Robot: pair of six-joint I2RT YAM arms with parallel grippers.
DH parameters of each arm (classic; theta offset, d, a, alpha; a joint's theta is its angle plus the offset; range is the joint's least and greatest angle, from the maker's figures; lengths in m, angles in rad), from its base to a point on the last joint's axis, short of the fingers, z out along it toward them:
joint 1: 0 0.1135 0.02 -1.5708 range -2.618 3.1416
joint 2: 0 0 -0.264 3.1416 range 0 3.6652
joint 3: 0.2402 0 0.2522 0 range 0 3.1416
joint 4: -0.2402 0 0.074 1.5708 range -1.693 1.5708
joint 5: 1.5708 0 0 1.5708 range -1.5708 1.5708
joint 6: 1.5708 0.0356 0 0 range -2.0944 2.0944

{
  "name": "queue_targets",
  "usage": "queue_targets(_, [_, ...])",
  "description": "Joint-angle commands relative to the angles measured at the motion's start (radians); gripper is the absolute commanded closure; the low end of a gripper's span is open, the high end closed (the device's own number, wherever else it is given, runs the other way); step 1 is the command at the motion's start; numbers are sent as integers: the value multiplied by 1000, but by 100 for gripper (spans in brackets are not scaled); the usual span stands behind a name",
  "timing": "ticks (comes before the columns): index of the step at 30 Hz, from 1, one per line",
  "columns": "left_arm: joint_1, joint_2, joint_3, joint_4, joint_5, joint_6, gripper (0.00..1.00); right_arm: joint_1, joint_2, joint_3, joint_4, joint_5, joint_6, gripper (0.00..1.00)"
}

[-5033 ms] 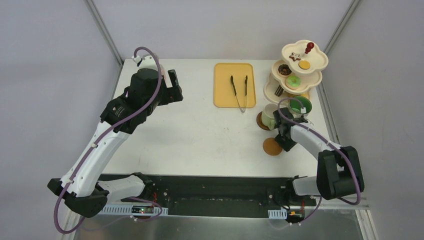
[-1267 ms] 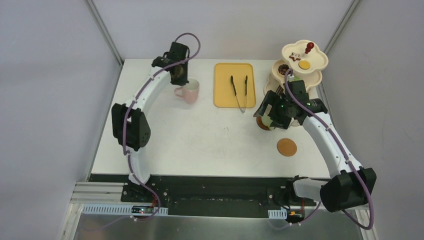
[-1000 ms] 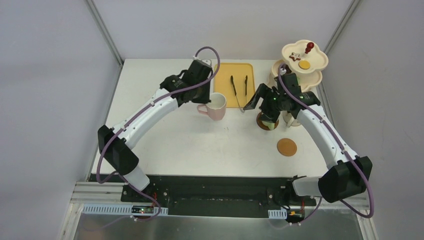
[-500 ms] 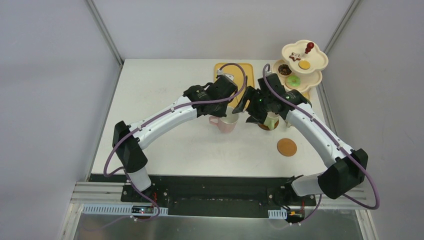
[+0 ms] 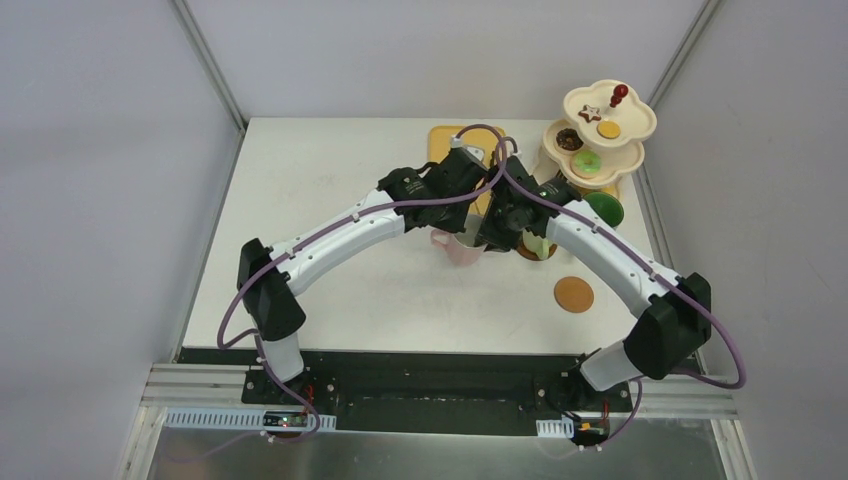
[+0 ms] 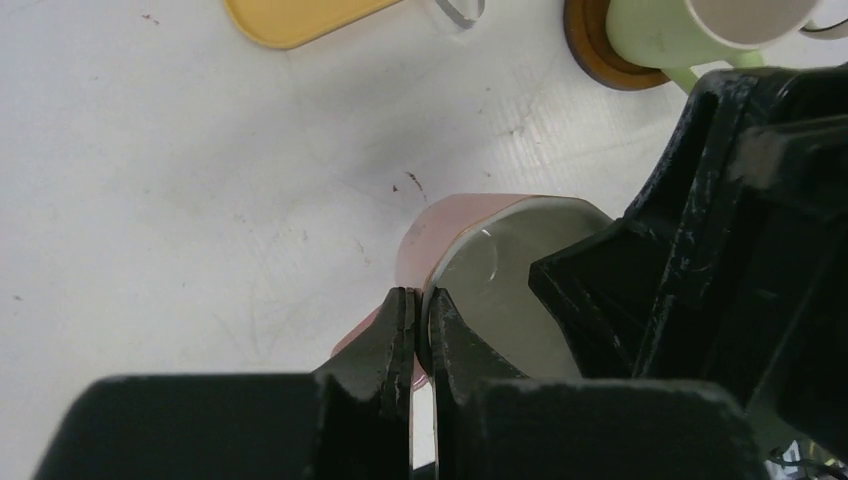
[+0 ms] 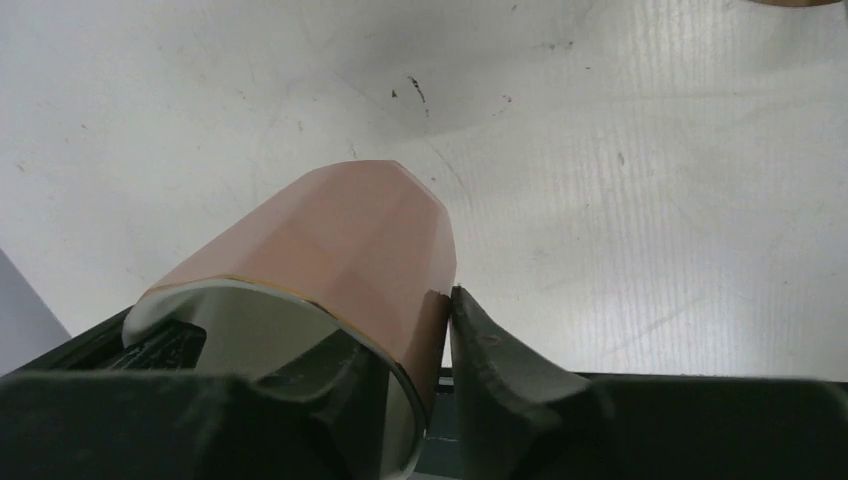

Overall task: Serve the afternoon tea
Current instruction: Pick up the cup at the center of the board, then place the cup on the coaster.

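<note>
The pink mug is at the table's middle, with both grippers on it. My left gripper is shut on its rim, one finger inside and one outside. From the other side my right gripper is shut on the mug's wall, again with one finger in and one out. A pale green mug stands on a brown coaster just right of it. A bare coaster lies nearer the front. The green-lined mug stands by the cream tiered stand, which holds toy pastries.
The yellow tray lies at the back centre, largely covered by the two arms in the top view. A tip of the metal tongs shows on it. The right table edge runs close behind the stand.
My left arm carried the pink mug from the back left to the table's middle. My right gripper swung left from the pale green mug and closed on the pink mug's wall.
</note>
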Motion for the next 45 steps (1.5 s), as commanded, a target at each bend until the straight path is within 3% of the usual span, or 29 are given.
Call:
queue_targets(1, [-12, -7, 68, 67, 60, 37, 100, 0, 5, 39, -50, 116, 17, 80])
queue_targets(3, [-11, 0, 76, 75, 96, 47, 100, 0, -3, 40, -51, 135, 7, 100])
queue_targets(9, [-11, 36, 129, 63, 223, 84, 100, 0, -41, 17, -68, 170, -3, 100])
queue_targets(10, [-10, 41, 138, 56, 242, 93, 95, 1, -51, 15, -80, 180, 6, 100])
queue_targets(12, [-11, 35, 143, 55, 256, 100, 73, 0, -71, 4, -88, 184, 5, 100])
queue_targets(14, [-11, 3, 119, 83, 263, 110, 61, 0, -96, -15, -94, 185, 11, 100])
queue_targets(24, [-9, -101, 51, 136, 250, 141, 40, -13, -261, -184, -169, 193, 99, 100])
queue_targets(30, [-9, -245, -78, 214, 123, 164, 26, -133, -435, -342, -262, 181, 138, 100])
queue_targets(34, [-9, -323, -133, 251, 60, 164, 17, -269, -496, -363, -329, 229, 102, 100])
queue_targets(42, [-9, -378, -137, 229, 22, 157, 16, -592, -469, -392, -226, 219, -66, 100])
queue_targets(45, [-8, -390, -142, 218, 25, 157, 16, -620, -438, -390, -147, 210, -77, 100])
